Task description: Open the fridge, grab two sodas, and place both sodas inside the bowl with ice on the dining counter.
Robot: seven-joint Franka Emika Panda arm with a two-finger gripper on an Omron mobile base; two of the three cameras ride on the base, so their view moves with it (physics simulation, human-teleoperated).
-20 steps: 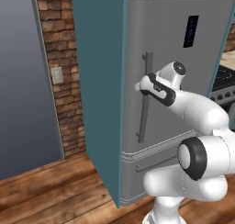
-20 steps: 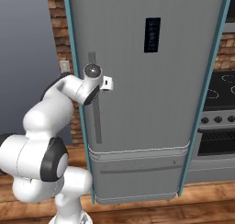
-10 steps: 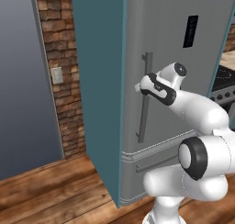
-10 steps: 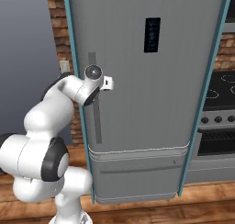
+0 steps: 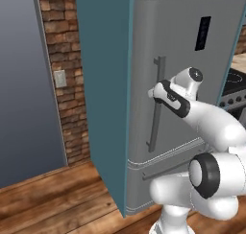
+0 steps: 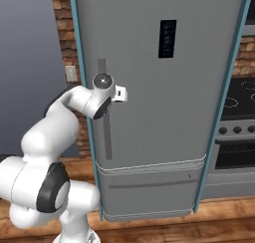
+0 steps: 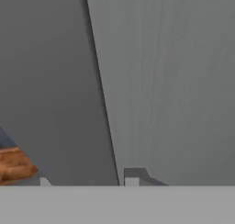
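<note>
Fridge [image 6: 164,112] door barely ajar, gripper [image 5: 154,91] clamped on its handle [image 5: 156,103].

I see the fridge [image 6: 159,112] door barely ajar ahead, blocking reach inside; open floor [image 5: 53,199] lies to its left.
</note>
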